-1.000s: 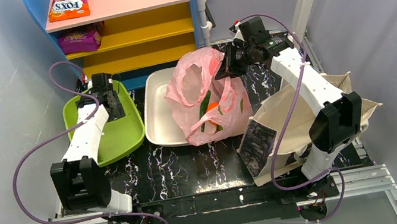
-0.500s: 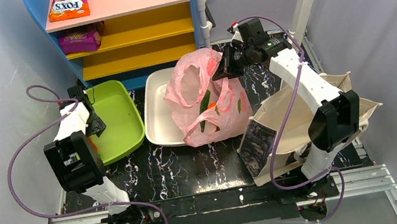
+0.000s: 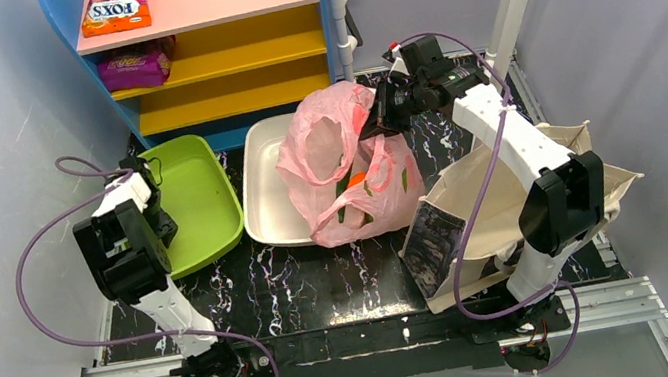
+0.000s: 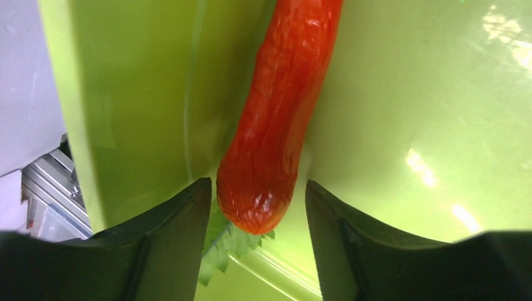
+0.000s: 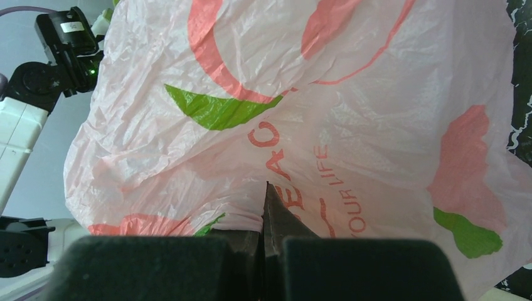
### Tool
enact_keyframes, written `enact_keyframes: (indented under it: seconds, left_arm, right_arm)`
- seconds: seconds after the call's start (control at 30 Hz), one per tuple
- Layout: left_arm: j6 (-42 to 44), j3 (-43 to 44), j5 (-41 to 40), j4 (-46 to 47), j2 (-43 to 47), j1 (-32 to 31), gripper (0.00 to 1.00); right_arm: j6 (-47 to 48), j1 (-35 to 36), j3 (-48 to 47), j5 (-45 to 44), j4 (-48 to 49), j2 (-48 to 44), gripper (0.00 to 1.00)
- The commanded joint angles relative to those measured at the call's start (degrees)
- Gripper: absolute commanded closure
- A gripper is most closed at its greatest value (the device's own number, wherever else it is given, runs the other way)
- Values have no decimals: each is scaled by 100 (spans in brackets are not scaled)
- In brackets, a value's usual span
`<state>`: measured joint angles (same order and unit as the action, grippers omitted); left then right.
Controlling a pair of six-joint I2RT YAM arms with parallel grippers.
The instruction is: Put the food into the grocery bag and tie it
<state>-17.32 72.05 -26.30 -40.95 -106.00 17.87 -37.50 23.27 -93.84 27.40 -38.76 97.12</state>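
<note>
The pink grocery bag (image 3: 347, 166) stands over the white tray, with an orange fruit (image 3: 358, 183) and green pieces (image 3: 342, 187) showing through it. My right gripper (image 3: 378, 121) is shut on the bag's upper right edge; in the right wrist view its fingers (image 5: 266, 194) pinch the plastic (image 5: 313, 125). My left gripper (image 3: 160, 228) is low at the green tray's left side. In the left wrist view it (image 4: 256, 188) is open, its fingers on either side of the leafy end of a long red produce piece (image 4: 282, 106). The pale green vegetable is out of view.
The green tray (image 3: 197, 180) lies left of the white tray (image 3: 264, 189). A beige canvas tote (image 3: 506, 212) lies at the right, beside the right arm. A coloured shelf (image 3: 218, 55) with snack packets stands behind the trays.
My left arm has folded back and to the left, bringing its gripper down to the green tray's left side. My right gripper still holds the bag, nearly unmoved.
</note>
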Motion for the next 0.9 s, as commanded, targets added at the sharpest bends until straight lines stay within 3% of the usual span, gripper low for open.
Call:
enact_keyframes:
  seconds: [0.0, 0.23, 0.5, 0.87]
  left_arm:
    - [55, 155, -4, -134, -245, 162, 52]
    - [105, 381, 518, -394, -305, 167, 100]
    - [202, 266, 1509, -338, 1066, -431, 100]
    - [324, 196, 2085, -239, 1693, -883, 100]
  right_arm:
    - [42, -31, 30, 51, 193, -288, 99]
    - [43, -49, 82, 25, 214, -341, 99]
    - [106, -46, -192, -296, -204, -342, 99]
    - [48, -45, -265, -489, -278, -317, 99]
